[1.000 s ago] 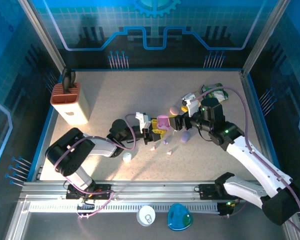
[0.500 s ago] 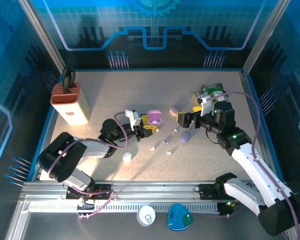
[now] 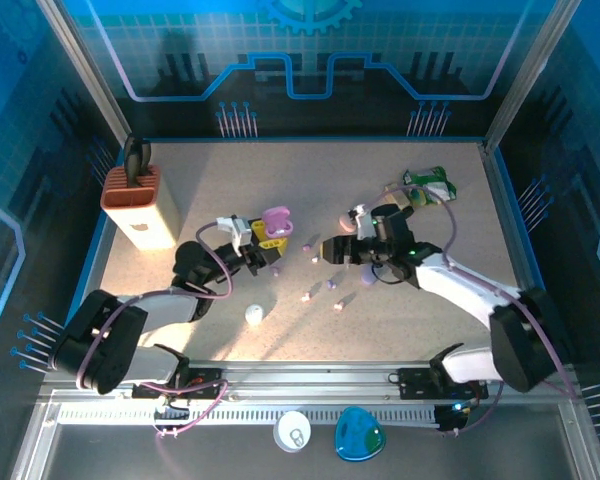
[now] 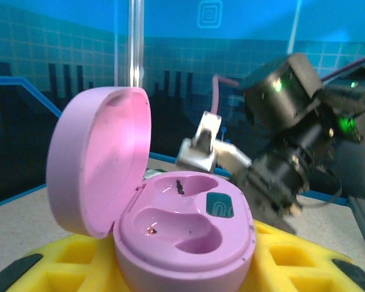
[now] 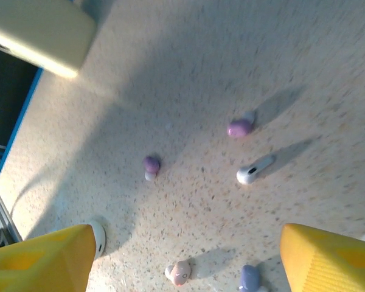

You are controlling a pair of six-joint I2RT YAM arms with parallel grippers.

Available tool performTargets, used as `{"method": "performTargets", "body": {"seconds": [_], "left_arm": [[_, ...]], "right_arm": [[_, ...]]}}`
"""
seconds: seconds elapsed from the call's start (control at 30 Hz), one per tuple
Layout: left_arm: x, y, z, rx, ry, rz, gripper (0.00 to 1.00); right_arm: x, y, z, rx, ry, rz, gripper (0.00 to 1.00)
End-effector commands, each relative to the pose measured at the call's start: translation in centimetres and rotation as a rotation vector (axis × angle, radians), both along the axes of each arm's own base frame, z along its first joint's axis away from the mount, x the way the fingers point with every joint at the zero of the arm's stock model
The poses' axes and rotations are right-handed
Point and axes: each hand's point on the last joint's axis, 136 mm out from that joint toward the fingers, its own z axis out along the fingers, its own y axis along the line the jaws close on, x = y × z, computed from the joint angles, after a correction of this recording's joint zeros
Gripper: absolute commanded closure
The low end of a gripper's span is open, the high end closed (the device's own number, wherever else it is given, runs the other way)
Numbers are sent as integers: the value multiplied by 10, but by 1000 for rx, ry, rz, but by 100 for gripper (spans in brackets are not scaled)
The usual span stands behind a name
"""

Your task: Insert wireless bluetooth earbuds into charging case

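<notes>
Top view: my left gripper (image 3: 267, 243) clamps open lilac charging case (image 3: 276, 218), left of centre. My right gripper (image 3: 330, 250) spread wide, empty; earbuds (image 3: 330, 285) loose on table (image 3: 210, 180) just near of it.
Left wrist: both case wells empty, yellow pads (image 4: 61, 267) either side.
Right wrist: earbuds scattered on table below.

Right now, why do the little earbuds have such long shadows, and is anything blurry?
Right wrist view: low side light stretches the shadow of the white earbud; the yellow fingers look blurred up close. Left wrist view: the purple case is sharp.
</notes>
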Motion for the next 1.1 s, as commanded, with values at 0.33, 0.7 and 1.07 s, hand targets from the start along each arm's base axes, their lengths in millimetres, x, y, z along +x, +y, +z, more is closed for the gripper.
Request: {"method": "performTargets", "body": {"seconds": [0.33, 0.7, 1.07], "left_arm": [[-5, 30, 30, -37, -63, 98, 59], [-2, 35, 31, -20, -58, 127, 59], [-1, 34, 31, -16, -51, 121, 59]], "right_arm": [[5, 120, -45, 13, 115, 239, 28], [4, 164, -83, -46, 191, 333, 41], [-2, 162, -98, -69, 229, 350, 46]]}}
